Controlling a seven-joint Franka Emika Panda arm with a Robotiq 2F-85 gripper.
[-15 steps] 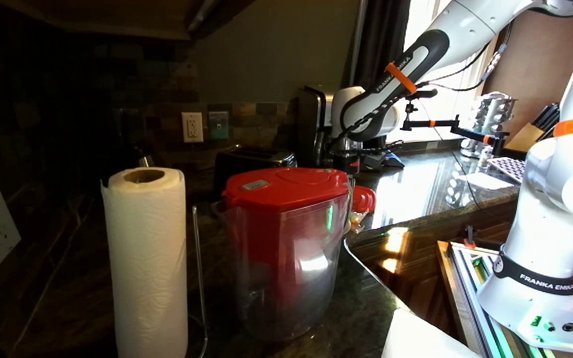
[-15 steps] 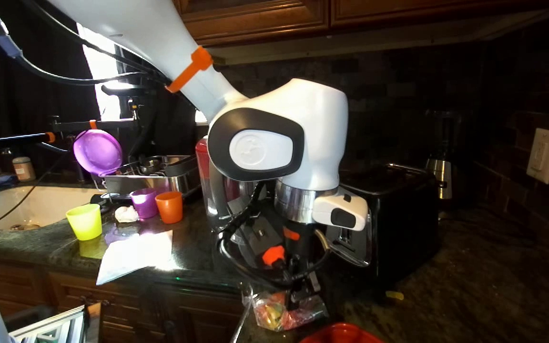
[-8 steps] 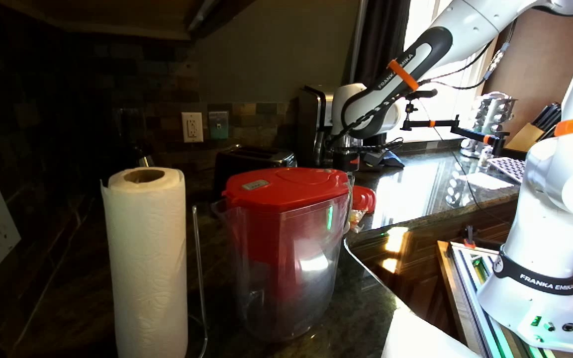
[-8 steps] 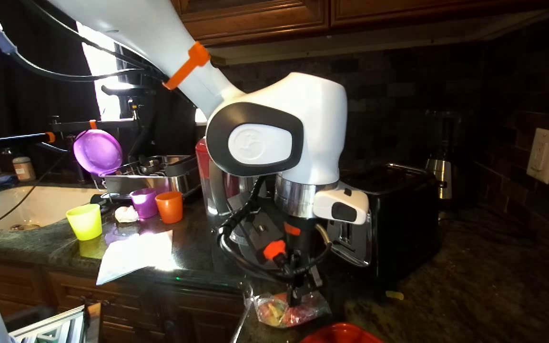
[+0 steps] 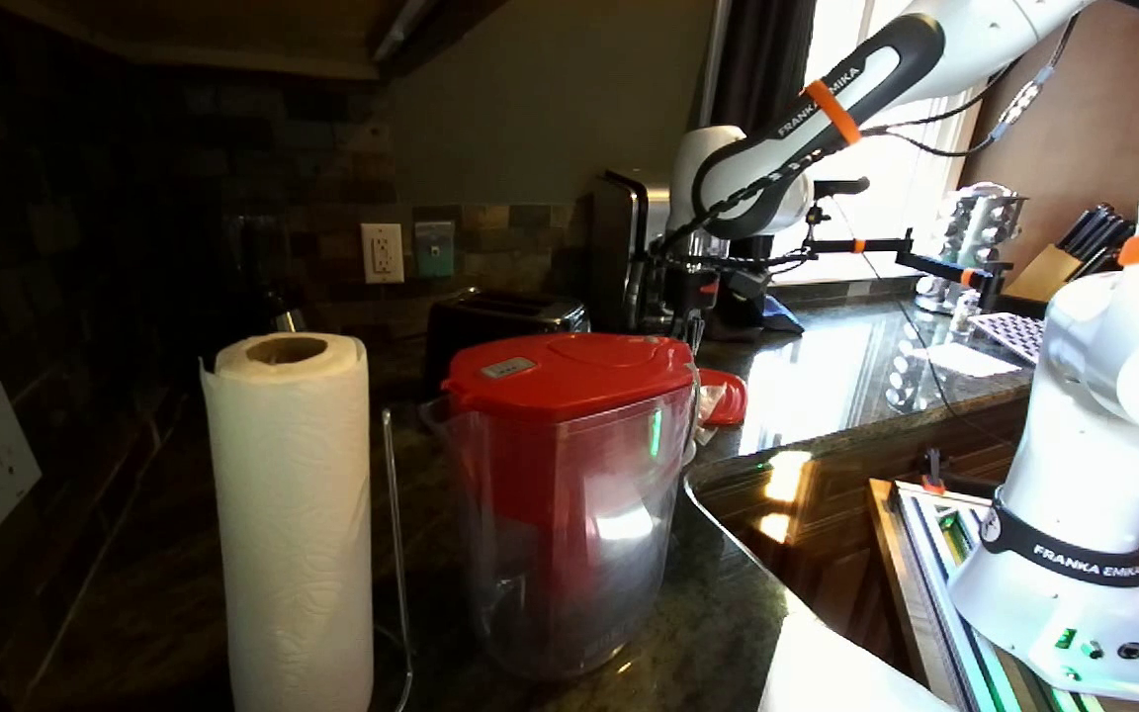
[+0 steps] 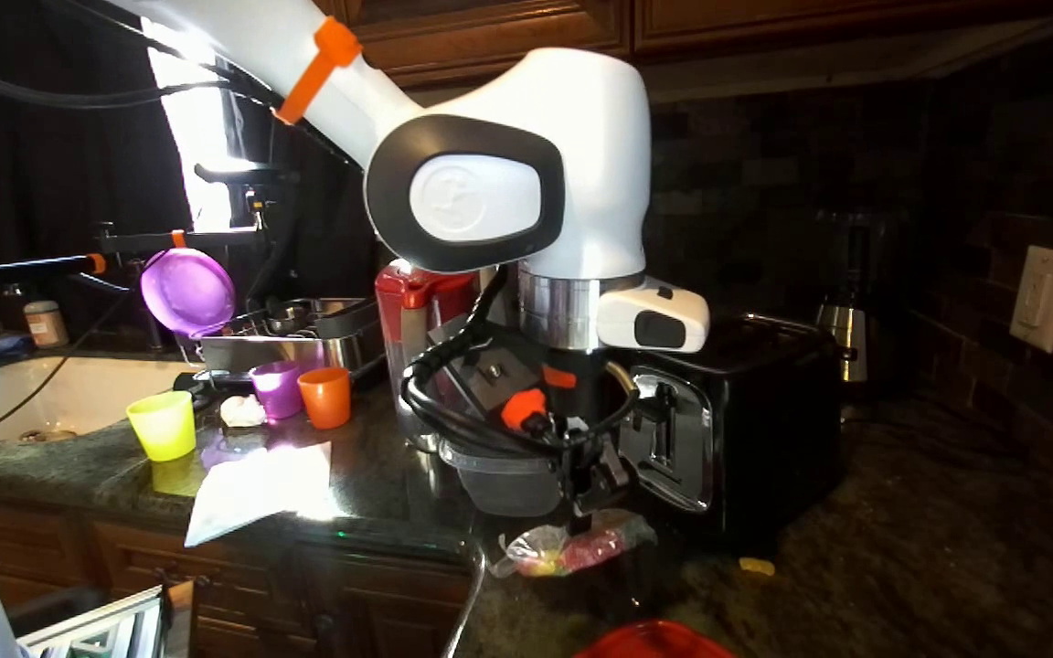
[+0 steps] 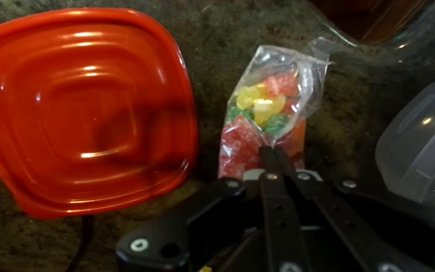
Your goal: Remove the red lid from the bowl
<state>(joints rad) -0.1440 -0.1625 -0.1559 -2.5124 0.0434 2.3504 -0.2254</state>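
- The claw point(image 7: 273, 150) is closed tight, its tips pinching a clear candy bag point(image 7: 263, 109); red, yellow, green and orange pieces show through the plastic.
- In an exterior view the bag hangs from the claw, held up above the counter point(image 6: 910, 530).
- The red lid point(image 7: 85, 109) lies on the counter, off the bowl point(image 6: 508, 484) and apart from the claw. In the wrist view it is to the left of the bag, just beside it. Whether it lies face up or face down I cannot tell.
- The bowl, clear plastic, shows behind the claw in an exterior view, near the black toaster point(image 6: 755, 420). The wrist view catches only part of it at the right edge, with the bag between it and the lid.
- In an exterior view, a lime cup point(image 6: 162, 426), a purple cup point(image 6: 277, 389) and an orange cup point(image 6: 324, 398) stand on the counter near a white sheet point(image 6: 261, 492), well apart from the lid.
- In an exterior view, a clear pitcher point(image 5: 569, 514) with a red top point(image 5: 569, 376) stands near a paper towel roll point(image 5: 295, 534); it partly hides the bag and the lid behind it.
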